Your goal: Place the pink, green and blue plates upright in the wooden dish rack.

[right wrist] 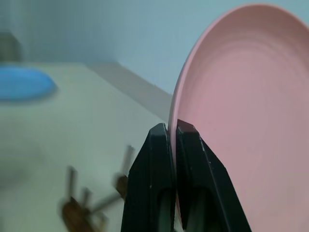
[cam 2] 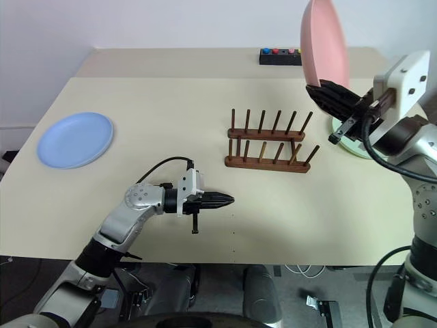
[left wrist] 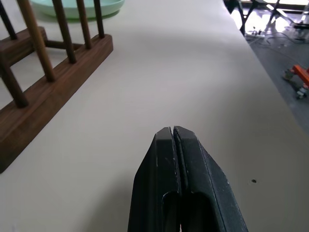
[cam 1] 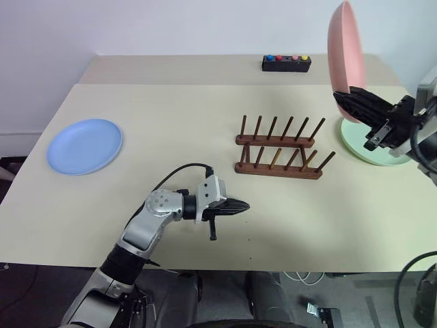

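Note:
My right gripper (cam 1: 345, 96) is shut on the lower rim of the pink plate (cam 1: 343, 46), which it holds upright and high above the table's right side, to the right of the wooden dish rack (cam 1: 278, 147). The same plate (right wrist: 246, 121) rises from between the fingers in the right wrist view. Flat on the table under that arm lies the green plate (cam 1: 356, 141). At the table's left lies the blue plate (cam 1: 85, 145). My left gripper (cam 1: 242, 206) is shut and empty, just above the table in front of the rack and pointing right.
A black box with coloured buttons (cam 1: 287, 63) sits at the back of the table behind the rack. The cream table (cam 1: 171, 123) has open room between the blue plate and the rack. Its front edge runs beneath my left arm.

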Robot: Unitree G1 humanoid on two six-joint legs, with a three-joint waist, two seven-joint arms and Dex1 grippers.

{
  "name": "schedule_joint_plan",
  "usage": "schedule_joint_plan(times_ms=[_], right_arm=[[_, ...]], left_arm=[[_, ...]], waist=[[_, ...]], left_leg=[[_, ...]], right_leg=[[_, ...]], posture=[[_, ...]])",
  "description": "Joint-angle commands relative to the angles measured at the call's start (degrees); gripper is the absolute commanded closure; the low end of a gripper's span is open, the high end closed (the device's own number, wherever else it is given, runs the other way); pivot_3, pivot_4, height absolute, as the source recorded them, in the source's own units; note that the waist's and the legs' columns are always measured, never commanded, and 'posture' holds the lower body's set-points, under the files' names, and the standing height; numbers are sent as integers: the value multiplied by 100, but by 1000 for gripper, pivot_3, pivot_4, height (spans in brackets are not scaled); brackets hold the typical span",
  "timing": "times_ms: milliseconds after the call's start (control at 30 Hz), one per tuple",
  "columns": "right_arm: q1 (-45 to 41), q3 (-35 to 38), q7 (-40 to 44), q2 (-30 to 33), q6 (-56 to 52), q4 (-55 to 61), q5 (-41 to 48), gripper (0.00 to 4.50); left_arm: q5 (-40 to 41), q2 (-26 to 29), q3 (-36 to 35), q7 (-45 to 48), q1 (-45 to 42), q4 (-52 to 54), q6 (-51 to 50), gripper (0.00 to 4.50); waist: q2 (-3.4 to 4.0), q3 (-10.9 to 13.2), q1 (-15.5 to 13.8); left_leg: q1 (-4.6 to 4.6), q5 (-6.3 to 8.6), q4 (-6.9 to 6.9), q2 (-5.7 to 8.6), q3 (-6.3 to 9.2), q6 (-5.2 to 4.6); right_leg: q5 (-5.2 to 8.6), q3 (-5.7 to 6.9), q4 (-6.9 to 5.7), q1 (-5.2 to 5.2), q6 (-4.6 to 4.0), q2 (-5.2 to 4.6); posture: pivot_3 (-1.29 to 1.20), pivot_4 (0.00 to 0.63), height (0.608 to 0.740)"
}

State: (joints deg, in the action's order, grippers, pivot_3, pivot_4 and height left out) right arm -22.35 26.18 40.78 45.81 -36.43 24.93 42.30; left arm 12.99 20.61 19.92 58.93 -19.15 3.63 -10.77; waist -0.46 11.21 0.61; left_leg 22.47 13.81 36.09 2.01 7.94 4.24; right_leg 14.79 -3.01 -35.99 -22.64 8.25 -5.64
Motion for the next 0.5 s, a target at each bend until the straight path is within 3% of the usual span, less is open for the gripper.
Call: schedule_joint_plan(times_ms=[33,267,500], right_arm=[[-119,262,-119,-85,-267,-48,662,4451],[66,497,-335,-312,-646,-19,1755,4451],[307,505,-406,-305,-728,-156,2163,4451]], left_arm=[[3,33,-61,-92,56,289,28,4500],[29,71,-55,-139,48,336,53,4500],[221,61,-155,-92,5,413,-2,4500]], waist=[[0,0,2],[1,0,4],[1,0,6]], left_leg=[[0,0,0,0,0,0],[0,0,-2,0,0,0],[0,0,-2,0,-1,-1]], right_leg=[[0,0,0,0,0,0],[0,0,-1,-3,0,0],[-1,0,-1,-3,1,0]], posture=[[0,150,740],[0,150,740],[0,150,740]])
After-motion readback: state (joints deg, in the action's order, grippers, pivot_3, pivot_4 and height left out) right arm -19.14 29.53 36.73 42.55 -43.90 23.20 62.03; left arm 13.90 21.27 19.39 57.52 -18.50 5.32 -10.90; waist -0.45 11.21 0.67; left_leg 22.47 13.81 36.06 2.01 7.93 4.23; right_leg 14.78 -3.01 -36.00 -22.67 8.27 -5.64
